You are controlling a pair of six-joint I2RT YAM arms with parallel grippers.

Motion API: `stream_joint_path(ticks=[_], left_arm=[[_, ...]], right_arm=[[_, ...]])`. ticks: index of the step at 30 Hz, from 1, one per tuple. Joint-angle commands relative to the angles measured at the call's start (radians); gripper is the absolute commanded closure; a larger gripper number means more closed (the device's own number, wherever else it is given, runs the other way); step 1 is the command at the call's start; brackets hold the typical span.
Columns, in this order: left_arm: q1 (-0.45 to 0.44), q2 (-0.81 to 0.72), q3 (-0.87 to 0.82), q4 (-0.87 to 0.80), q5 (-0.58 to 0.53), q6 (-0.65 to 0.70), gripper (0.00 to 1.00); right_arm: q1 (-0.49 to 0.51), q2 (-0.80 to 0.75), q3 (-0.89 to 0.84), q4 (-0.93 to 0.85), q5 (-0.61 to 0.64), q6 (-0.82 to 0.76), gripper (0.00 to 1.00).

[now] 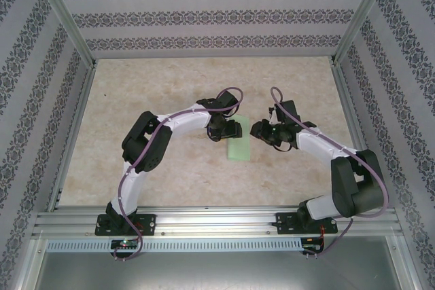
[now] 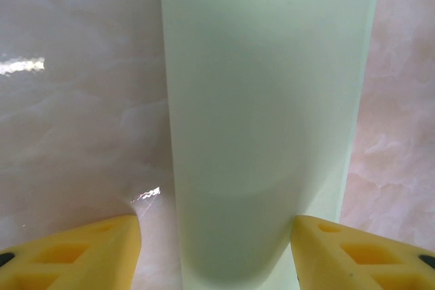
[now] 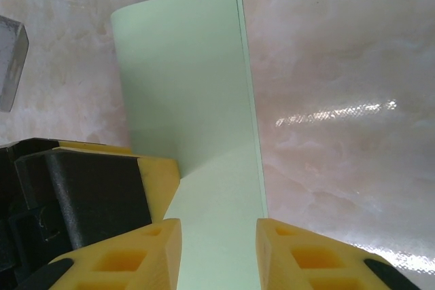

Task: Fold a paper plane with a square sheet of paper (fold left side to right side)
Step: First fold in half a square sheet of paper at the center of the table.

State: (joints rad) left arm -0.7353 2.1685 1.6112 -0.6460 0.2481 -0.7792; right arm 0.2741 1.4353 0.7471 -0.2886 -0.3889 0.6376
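Observation:
The square sheet of paper (image 1: 239,147) lies mid-table, folded over left to right into a narrow pale green strip. In the right wrist view its upper layer (image 2: 265,100) bows up in a soft loop from the left side, its free edge near the lower layer's right edge. My left gripper (image 1: 224,132) hovers at the strip's left side, open (image 2: 217,266), yellow fingertips either side of the loop. My right gripper (image 1: 260,130) sits at the strip's right side, open (image 3: 217,256), over the flat paper (image 3: 190,79). The paper plane is out of view.
The marbled beige table (image 1: 170,86) is bounded by patterned walls and aluminium posts (image 1: 64,18). One of the left gripper's fingers (image 3: 160,181) sits close beside my right fingers. A metal rail (image 1: 217,222) carries both arm bases at the near edge.

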Motion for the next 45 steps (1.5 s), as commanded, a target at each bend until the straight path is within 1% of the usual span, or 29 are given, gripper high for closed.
stream_joint_path(ticks=[1, 18, 40, 41, 43, 45], left_arm=[[-0.035, 0.07, 0.01, 0.037, 0.031, 0.019, 0.38], [-0.036, 0.085, 0.019, 0.034, 0.038, 0.022, 0.38], [-0.041, 0.102, 0.035, 0.03, 0.043, 0.024, 0.37], [-0.041, 0.103, 0.035, 0.029, 0.044, 0.022, 0.37], [-0.042, 0.105, 0.038, 0.03, 0.047, 0.023, 0.37], [-0.042, 0.107, 0.038, 0.032, 0.047, 0.023, 0.37]], right_arm=[[0.016, 0.015, -0.005, 0.034, 0.016, 0.014, 0.66], [0.039, 0.04, -0.008, 0.056, 0.027, 0.033, 0.69], [0.016, -0.001, -0.018, 0.016, 0.039, 0.013, 0.71], [0.017, 0.002, -0.02, 0.022, 0.034, 0.016, 0.71], [0.017, 0.008, -0.023, 0.032, 0.028, 0.019, 0.76], [0.017, 0.015, -0.026, 0.037, 0.025, 0.019, 0.78]])
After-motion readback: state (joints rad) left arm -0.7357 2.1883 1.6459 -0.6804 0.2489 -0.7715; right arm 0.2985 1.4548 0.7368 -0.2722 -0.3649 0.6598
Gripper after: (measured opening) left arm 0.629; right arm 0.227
